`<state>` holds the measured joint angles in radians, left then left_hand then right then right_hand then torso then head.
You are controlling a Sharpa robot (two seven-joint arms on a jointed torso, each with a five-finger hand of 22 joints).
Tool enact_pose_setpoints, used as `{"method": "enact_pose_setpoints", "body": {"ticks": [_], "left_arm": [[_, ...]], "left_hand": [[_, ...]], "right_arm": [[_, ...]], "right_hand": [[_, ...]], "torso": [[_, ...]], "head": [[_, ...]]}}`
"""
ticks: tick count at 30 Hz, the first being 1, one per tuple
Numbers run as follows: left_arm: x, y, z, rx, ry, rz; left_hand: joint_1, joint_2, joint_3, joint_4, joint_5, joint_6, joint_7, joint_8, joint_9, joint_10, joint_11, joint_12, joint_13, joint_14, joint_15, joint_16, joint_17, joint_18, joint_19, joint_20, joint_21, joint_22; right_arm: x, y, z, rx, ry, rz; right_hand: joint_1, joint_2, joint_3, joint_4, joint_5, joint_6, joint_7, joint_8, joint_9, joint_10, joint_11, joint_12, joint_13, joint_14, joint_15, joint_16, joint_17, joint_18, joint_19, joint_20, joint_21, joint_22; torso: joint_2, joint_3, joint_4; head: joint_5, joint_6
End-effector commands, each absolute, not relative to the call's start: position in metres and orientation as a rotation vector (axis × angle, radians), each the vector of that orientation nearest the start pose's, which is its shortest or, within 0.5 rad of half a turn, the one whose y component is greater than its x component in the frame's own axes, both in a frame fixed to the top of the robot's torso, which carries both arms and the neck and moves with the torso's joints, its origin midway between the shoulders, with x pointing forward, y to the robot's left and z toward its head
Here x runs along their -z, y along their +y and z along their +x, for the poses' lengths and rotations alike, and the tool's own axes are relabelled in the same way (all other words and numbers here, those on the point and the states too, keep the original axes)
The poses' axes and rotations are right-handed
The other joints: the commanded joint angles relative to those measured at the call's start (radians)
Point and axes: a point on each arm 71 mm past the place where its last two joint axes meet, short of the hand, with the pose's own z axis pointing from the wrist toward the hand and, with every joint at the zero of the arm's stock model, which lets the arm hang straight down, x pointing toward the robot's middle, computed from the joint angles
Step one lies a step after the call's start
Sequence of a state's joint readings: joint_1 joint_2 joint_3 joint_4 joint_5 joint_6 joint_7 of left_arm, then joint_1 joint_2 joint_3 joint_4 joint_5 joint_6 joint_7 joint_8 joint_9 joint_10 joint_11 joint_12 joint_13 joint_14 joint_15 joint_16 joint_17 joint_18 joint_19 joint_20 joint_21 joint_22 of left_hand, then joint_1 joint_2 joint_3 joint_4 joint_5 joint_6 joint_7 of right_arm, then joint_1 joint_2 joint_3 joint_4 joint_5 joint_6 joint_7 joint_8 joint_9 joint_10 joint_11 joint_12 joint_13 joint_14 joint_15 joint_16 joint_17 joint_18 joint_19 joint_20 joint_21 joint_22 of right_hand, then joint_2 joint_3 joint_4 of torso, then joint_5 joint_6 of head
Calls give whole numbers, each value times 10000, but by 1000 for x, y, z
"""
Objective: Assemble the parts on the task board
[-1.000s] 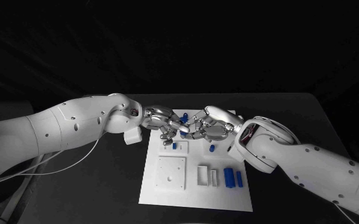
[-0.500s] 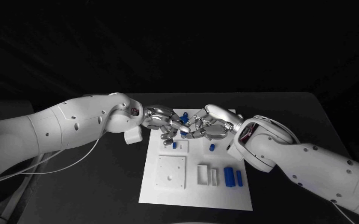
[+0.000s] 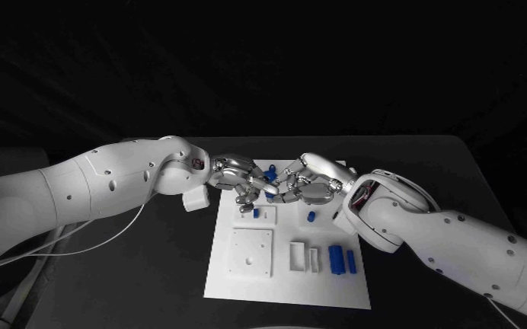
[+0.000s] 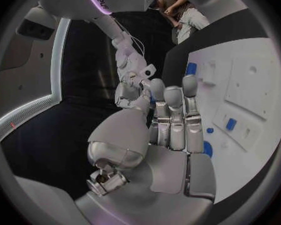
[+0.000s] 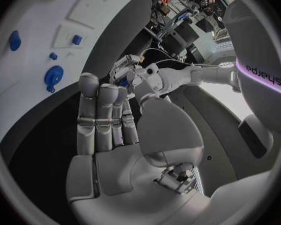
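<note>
My worry is a dropped or cocked piece. Just below the centre of the head view, my left hand (image 3: 233,174) and right hand (image 3: 308,180) meet fingertip to fingertip over the upper end of the task board (image 3: 288,287), and a small blue part (image 3: 269,180) sits right where the fingers converge. I cannot tell which hand actually has it, or whether either hand's fingers are clamped on anything; both look curled in tight. If I release on one side before the other has a firm hold, I judge the part would fall among the other pieces below and could knock them. Pushing while it is tilted could jam it.

The board is a white plate lying lengthwise on the black desk (image 3: 439,161), filling the lower middle of the frame. Its lower half carries a raised white square block (image 3: 251,253), two white slots (image 3: 298,257) and two upright blue cylinders (image 3: 343,260); smaller blue pieces (image 3: 311,217) stand just under the hands.
</note>
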<state>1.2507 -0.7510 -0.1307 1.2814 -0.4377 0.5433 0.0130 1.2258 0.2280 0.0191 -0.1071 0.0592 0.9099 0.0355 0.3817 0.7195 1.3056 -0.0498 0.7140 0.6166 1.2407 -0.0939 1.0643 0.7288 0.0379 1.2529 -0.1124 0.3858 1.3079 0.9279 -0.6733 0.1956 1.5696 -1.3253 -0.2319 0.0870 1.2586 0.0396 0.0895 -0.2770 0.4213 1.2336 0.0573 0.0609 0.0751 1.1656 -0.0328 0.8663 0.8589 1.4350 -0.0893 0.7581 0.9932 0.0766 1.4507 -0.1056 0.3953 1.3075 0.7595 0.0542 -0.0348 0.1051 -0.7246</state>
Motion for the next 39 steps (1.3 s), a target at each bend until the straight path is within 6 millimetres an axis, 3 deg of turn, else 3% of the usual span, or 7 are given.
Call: {"method": "enact_pose_setpoints", "body": {"ticks": [1,9,13,24,29,39], "left_arm": [[226,197,489,15069,24176,-4950],[226,198,491,14829,24082,-5101],[227,199,491,14759,24082,-5126],[227,200,492,14719,24055,-5159],[227,201,492,14664,24066,-5192],[228,202,491,14604,24233,-5113]], "left_hand": [[-384,-500,-115,96,87,239,-73,-49,-213,-56,25,12,-31,-18,52,-5,-51,-49,36,29,-58,146],[-886,-1091,-156,429,63,220,-16,239,-732,-69,57,40,-145,-19,79,0,-176,-13,92,68,-184,151],[-995,-1226,-83,529,33,118,5,485,-991,-106,69,97,-202,-40,88,38,-242,-3,120,82,-260,162],[-1441,-1583,-250,788,-34,58,86,485,-1383,-143,122,135,-252,-72,129,58,-290,17,122,118,-312,168],[-1516,-1652,-199,838,-39,68,108,479,-1696,-151,133,162,-279,-83,136,77,-313,27,123,130,-339,168],[-1442,-1465,-105,684,-6,50,117,490,-2009,-197,140,192,-295,-116,147,102,-329,28,115,139,-349,176]], "right_arm": [[213,-101,442,-11621,16749,-693],[213,-102,442,-11584,16705,-653],[214,-103,443,-11542,16719,-623],[216,-107,446,-11279,16826,-516],[216,-110,447,-11122,16755,-388],[214,-111,448,-11055,16471,-55]], "right_hand": [[-98,10,62,-5,129,92,-18,27,76,77,-22,-48,20,36,-34,-37,19,-99,38,-58,89,479],[-141,22,81,11,175,121,-33,29,88,101,-32,-80,29,53,-41,-52,25,-106,42,-66,88,475],[-173,30,108,15,165,123,-38,30,96,119,-32,-100,45,67,-43,-62,34,-112,48,-71,91,474],[-185,16,117,14,113,139,-46,28,107,139,-39,-115,76,85,-49,-61,57,-120,60,-78,120,478],[-195,5,115,20,90,143,-50,27,111,144,-40,-127,93,88,-50,-77,60,-123,63,-80,114,477],[-235,3,133,52,2,157,-66,27,115,175,-50,-151,129,113,-58,-76,91,-115,85,-88,103,470]], "torso": [[-1,4,-5],[3,3,-5],[-1,3,-5],[-2,-2,-2],[2,0,2],[0,-1,-3]], "head": [[-1,-9],[-10,-26],[-13,-26],[-36,-36],[-32,-50],[-64,-44]]}}
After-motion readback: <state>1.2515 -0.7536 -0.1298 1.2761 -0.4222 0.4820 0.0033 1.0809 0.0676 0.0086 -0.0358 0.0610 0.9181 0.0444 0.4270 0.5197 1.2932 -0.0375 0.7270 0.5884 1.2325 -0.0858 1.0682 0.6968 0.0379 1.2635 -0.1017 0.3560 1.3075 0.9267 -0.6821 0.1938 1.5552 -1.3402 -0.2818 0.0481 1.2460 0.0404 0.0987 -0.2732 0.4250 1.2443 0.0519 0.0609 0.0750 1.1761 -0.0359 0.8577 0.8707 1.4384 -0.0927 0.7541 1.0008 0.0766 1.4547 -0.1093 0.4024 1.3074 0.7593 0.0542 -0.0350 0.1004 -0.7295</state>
